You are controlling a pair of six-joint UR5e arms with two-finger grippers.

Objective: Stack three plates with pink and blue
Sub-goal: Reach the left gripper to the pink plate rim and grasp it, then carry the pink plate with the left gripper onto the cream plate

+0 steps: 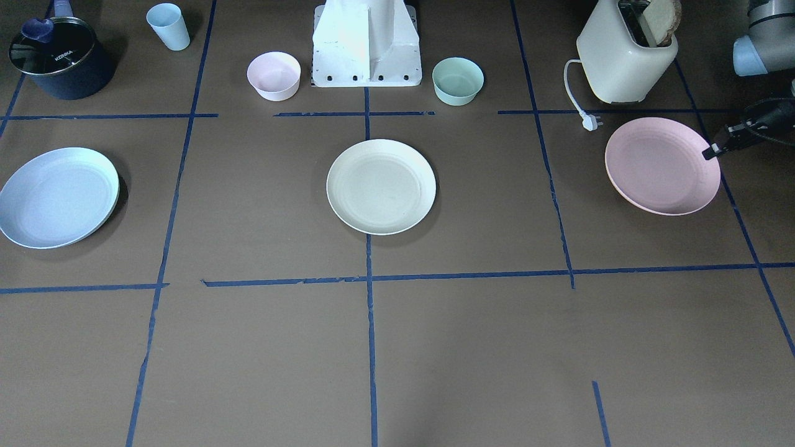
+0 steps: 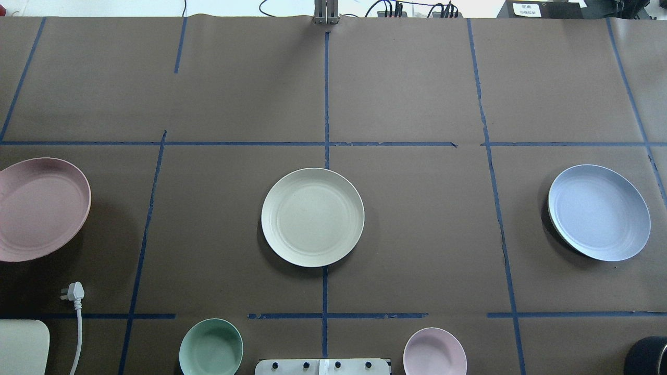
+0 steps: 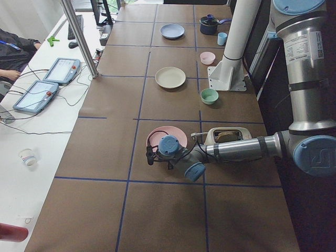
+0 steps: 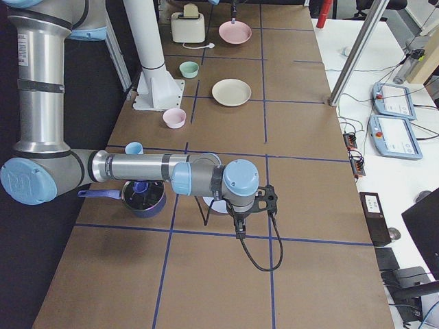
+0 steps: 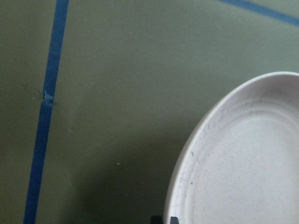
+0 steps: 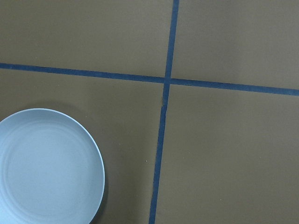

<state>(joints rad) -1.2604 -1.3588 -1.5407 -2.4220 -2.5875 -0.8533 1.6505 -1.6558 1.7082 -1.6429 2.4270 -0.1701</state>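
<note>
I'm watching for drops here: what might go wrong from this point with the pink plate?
The left gripper grips the pink plate only at its rim, and it hangs tilted, so it may slip or swing. The toaster's plug lies loose beside the plate; a low pass might snag it.

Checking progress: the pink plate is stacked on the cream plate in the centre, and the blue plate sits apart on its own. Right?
No: the pink plate is not stacked; it is off at the robot's left end, and the cream plate is bare. The blue plate does sit apart. The overhead exterior view shows this.
</note>
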